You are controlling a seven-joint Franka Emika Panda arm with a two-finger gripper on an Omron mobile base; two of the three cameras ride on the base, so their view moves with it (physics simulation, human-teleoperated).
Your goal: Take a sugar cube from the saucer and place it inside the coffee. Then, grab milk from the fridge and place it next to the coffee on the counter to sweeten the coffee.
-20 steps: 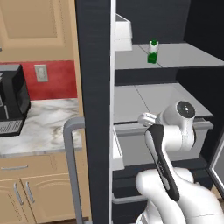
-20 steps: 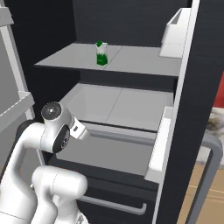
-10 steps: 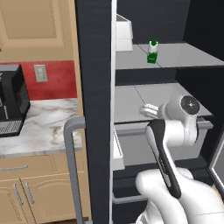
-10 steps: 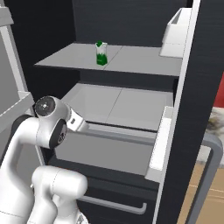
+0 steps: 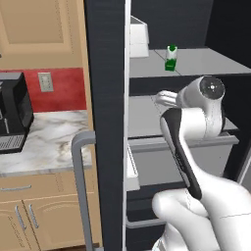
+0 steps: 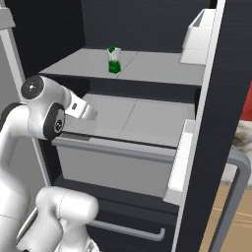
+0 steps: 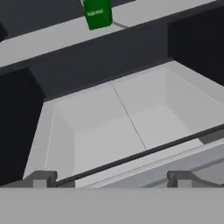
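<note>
On the top shelf [image 6: 147, 66] of the open fridge [image 5: 105, 73], near its front edge, we see the milk [image 5: 171, 58] standing up. Our gripper [image 7: 109, 178] is spread wide and holds nothing, well below the milk, by the front edge of the grey drawer [image 7: 131, 127]. At the left, the counter [image 5: 49, 139] carries a black coffee machine [image 5: 12, 117].

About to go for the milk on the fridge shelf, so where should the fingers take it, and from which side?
Grip the milk across its white middle, between the green base and cap, fingers on its two flat side walls. It stands upright and alone on the upper shelf, with bare shelf in front, so a level approach from the open fridge front looks best. The gripper is open, below that shelf.
</note>
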